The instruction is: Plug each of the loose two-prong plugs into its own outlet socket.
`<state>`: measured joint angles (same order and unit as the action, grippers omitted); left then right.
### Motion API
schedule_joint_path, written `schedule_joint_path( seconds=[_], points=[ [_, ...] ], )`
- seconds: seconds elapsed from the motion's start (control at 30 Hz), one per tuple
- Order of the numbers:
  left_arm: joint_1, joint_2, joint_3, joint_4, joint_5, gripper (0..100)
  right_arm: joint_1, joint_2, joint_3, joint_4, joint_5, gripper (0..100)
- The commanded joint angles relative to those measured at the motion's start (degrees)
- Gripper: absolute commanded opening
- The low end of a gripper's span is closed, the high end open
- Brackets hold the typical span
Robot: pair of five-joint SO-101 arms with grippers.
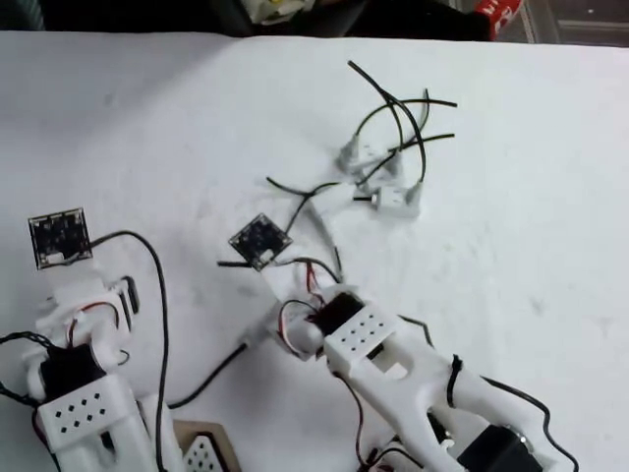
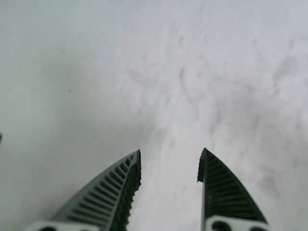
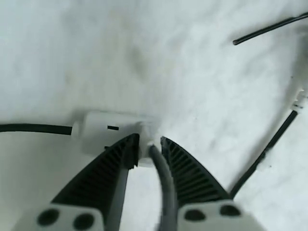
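A white two-slot outlet socket lies on the white table, its black cable (image 3: pixel 33 128) trailing away from it. My right gripper (image 3: pixel 149 139) is shut on a plug's dark cable, with the plug's white front end just beyond the dark ribbed fingers. From above, that socket (image 1: pixel 256 336) lies just left of the right gripper (image 1: pixel 287 323), at the table's front middle. About four more white connector pieces (image 1: pixel 398 202) (image 1: pixel 359 155) lie farther back in a tangle of black cables; whether they are plugs or sockets is unclear. My left gripper (image 2: pixel 172 150) is open over bare table.
Two small black circuit boards (image 1: pixel 61 238) (image 1: pixel 260 241) sit above the arms. A long black cable (image 1: pixel 157 305) curves past the left arm (image 1: pixel 84 393). Loose black wire ends (image 3: pixel 269 30) lie near the right gripper. White table (image 1: pixel 531 177) stretches right and back.
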<state>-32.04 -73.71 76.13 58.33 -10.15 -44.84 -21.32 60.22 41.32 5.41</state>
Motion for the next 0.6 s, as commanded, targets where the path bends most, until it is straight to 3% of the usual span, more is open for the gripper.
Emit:
schedule_joint_path(
  seconds=[0.0, 0.43, 0.57],
  points=[
    [0.0, -0.7, -0.4, -1.1, -0.5, 21, -0.7, 2.2, 0.2, 1.8, 1.0, 1.7],
    [0.0, -0.7, -0.4, -1.0, -0.5, 21, -0.8, 2.7, -0.1, 1.4, 1.1, 1.7],
    [0.0, -0.7, -0.4, -1.0, -0.5, 21, 2.9, 1.1, -1.8, 1.4, 1.1, 1.7]
  ],
)
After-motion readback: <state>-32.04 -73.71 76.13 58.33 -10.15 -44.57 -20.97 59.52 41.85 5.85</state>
